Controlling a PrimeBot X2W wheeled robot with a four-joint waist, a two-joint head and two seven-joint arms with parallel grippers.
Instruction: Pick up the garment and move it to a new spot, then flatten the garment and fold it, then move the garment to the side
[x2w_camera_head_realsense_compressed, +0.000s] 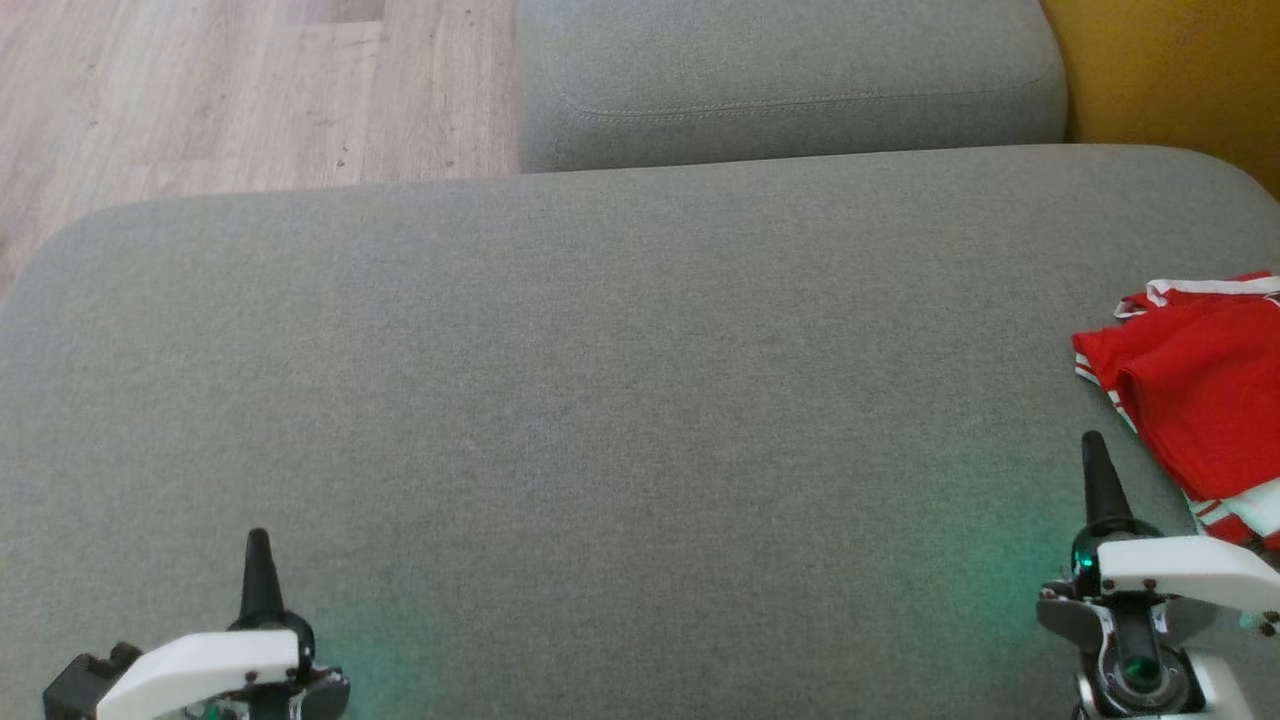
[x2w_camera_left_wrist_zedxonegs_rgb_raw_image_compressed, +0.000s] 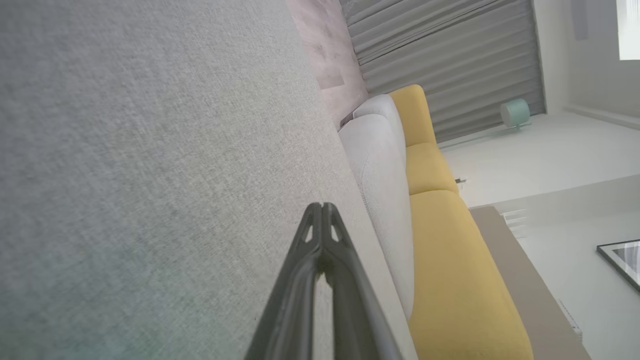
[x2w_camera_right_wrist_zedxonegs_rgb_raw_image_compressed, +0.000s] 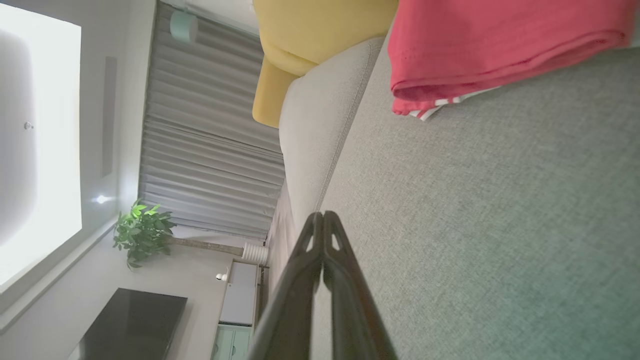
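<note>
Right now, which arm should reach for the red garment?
Right. The right fingers, shut, point up just beside the red garment at the right edge of the cushion; the left fingers, also shut, sit far off toward its other side. Likely the shorter reach.

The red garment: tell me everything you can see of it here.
The red garment looks like soft knit cloth, red with white bands and striped trim at its edges. It lies folded in layers on the grey sofa cushion at the robot's far right, partly cut off by the head view's edge. The right wrist view shows a rounded fold with a stitched hem. As far as shown, only the cushion touches it; the right gripper, jaws shut, stands apart.
</note>
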